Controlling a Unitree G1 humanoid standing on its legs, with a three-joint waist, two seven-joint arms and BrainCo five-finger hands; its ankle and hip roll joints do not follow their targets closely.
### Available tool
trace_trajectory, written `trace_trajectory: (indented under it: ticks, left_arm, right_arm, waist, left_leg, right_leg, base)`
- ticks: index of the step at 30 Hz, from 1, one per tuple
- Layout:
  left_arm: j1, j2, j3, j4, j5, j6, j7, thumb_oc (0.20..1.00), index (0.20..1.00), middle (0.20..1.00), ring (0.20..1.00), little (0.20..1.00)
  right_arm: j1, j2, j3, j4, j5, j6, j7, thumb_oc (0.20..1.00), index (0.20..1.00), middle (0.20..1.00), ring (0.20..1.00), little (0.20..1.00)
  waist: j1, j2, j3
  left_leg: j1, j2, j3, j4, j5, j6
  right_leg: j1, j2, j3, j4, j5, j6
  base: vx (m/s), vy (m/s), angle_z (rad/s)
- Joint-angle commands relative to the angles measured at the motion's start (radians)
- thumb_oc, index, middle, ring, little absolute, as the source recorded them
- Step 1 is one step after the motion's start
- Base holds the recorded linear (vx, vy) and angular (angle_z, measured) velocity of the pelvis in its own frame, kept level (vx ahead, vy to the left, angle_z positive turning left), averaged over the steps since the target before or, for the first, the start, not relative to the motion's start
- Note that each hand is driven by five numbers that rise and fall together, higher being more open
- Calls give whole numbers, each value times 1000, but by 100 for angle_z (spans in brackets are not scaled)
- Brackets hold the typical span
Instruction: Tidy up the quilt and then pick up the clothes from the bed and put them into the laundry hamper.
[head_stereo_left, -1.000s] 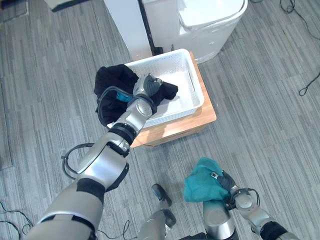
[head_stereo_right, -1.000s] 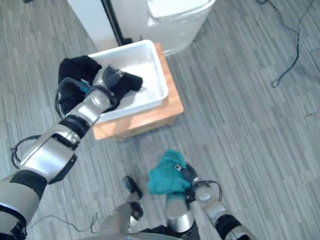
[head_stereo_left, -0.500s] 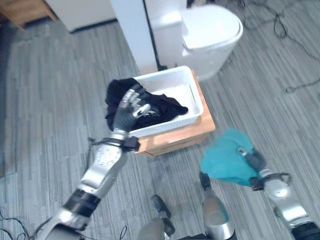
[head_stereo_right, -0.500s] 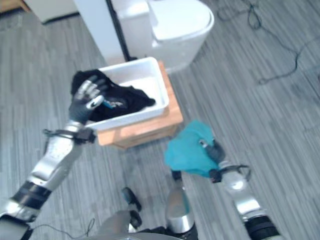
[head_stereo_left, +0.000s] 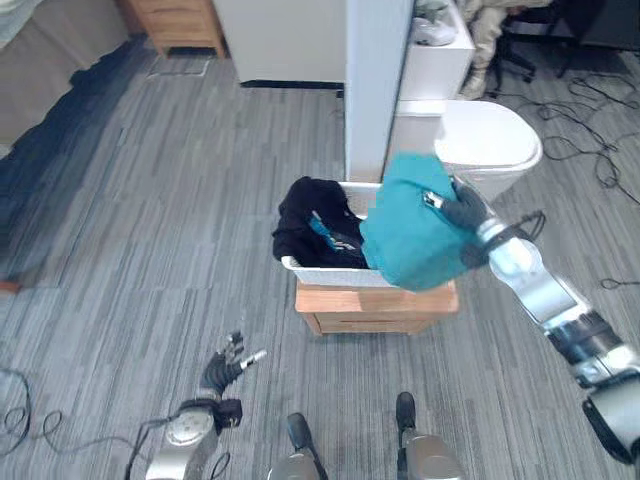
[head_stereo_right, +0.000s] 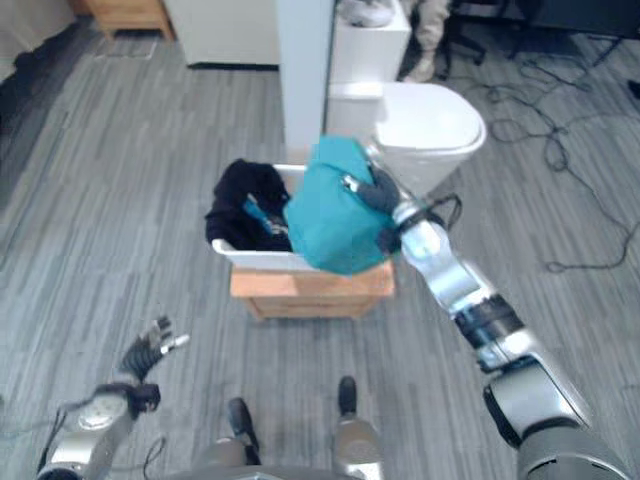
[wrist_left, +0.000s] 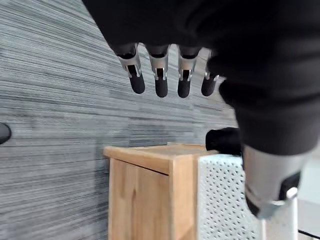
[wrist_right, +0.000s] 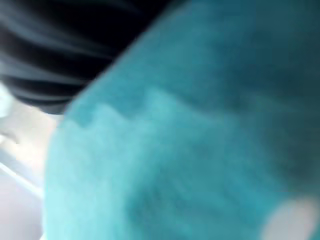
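Right robot hand (head_stereo_left: 462, 212) is clenched on a teal garment (head_stereo_left: 410, 238), arm stretched out so the bunched cloth hangs over the near right part of the white hamper (head_stereo_left: 300, 267), likely so it drops inside once let go; cloth fills the right wrist view (wrist_right: 175, 150), fingers there hidden; black clothes (head_stereo_left: 310, 222) already lie in the hamper, partly draped over its left rim, so one garment looks done and this one is mid-delivery; hamper sits on a low wooden stand (head_stereo_left: 375, 306) on the grey floor (head_stereo_left: 150, 200), which lifts it nearer reach; left robot hand (head_stereo_left: 228, 366) is low at the lower left, fingers spread and holding nothing, well apart from the hamper, still drawing back out of the way; left wrist view shows its straight fingers (wrist_left: 160, 80) above the stand's corner (wrist_left: 145, 190); next move probably needs the teal bundle centred over the opening first, since part of it overhangs the front rim and could slide outside.
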Motion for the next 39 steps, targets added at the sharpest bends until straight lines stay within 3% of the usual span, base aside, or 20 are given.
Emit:
trace_trajectory:
  ticks: [1, 8, 13, 14, 22, 25, 27, 30, 33, 39]
  left_arm:
    - [-99, 45, 35, 45, -2, -30, 40, 1000, 1000, 1000, 1000, 1000]
    - [-166, 99, 32, 79, -9, -80, 74, 1000, 1000, 1000, 1000, 1000]
    - [-251, 112, 10, 57, -34, -69, 89, 1000, 1000, 1000, 1000, 1000]
    - [-254, 103, 9, 44, -35, -65, 94, 1000, 1000, 1000, 1000, 1000]
    - [-260, 47, -2, 5, -36, -67, 108, 1000, 1000, 1000, 1000, 1000]
    - [-244, 13, 13, 6, -31, -57, 101, 1000, 1000, 1000, 1000, 1000]
    - [-230, -18, 24, 32, 4, -38, 92, 1000, 1000, 1000, 1000, 1000]
    - [-229, -34, 27, 80, 41, -27, 91, 1000, 1000, 1000, 1000, 1000]
    - [-252, -70, 44, 234, 86, -2, 93, 1000, 1000, 1000, 1000, 1000]
    - [-281, -102, 105, 446, 100, 32, 70, 1000, 1000, 1000, 1000, 1000]
  right_arm:
    - [-186, -48, -15, 48, -2, -32, -33, 200, 200, 200, 200, 200]
    - [-418, -74, 105, 242, 30, -49, -61, 200, 200, 200, 200, 200]
    - [-446, -47, 142, 315, 28, -45, -82, 200, 200, 200, 200, 200]
    - [-447, -38, 145, 362, 15, -34, -95, 1000, 1000, 1000, 1000, 1000]
    - [-372, -4, 174, 387, -192, -9, -161, 1000, 1000, 1000, 1000, 1000]
    - [-232, -60, 95, 251, -220, -11, -182, 1000, 1000, 1000, 1000, 1000]
    - [-44, -119, -30, 75, -239, -10, -185, 1000, 1000, 1000, 1000, 1000]
    - [100, -129, -137, -5, -227, -12, -190, 1000, 1000, 1000, 1000, 1000]
    - [323, -61, -309, -23, -96, -19, -202, 1000, 1000, 1000, 1000, 1000]
    - [525, 79, -309, 58, -18, -57, -130, 1000, 1000, 1000, 1000, 1000]
  waist:
    - [39, -6, 50]
    - [104, 17, 142]
    - [109, 36, 173]
    - [111, 42, 175]
    - [96, 45, 156]
    - [68, 29, 120]
    - [31, 11, 75]
    - [5, -4, 43]
    - [-48, -18, -16]
    - [-91, -19, -79]
  left_leg:
    - [30, 81, 3, -4, -5, -71]
    - [-112, 73, -52, -4, 41, -81]
    - [-173, 74, -61, -4, 61, -87]
    - [-184, 74, -63, -4, 63, -88]
    - [-155, 73, -58, -4, 50, -82]
    - [-105, 69, -47, -4, 22, -74]
    - [-54, 61, -34, -4, -4, -64]
    - [-24, 59, -25, -4, -12, -59]
    - [32, 58, -2, -4, -36, -56]
    - [76, 58, 17, -4, -46, -53]
  right_leg:
    - [-33, -14, 20, 2, -81, 55]
    - [-145, -23, -18, 17, -49, 66]
    - [-187, -28, -34, 17, -38, 71]
    - [-195, -28, -41, 15, -35, 72]
    - [-175, -27, -24, 6, -37, 72]
    - [-142, -30, -14, 6, -46, 73]
    - [-100, -32, -7, 3, -57, 75]
    - [-78, -31, 5, 0, -60, 76]
    - [-39, -30, 25, -3, -69, 81]
    - [-12, -28, 54, -1, -71, 81]
  base:
    - [-119, 23, 23]
    - [-123, 14, 18]
    - [-83, 12, 17]
    - [-55, 6, 19]
    - [-11, 41, 1]
    - [100, 58, -9]
    - [141, 62, -18]
    - [111, 42, -19]
    - [127, 44, -36]
    - [77, 22, -31]
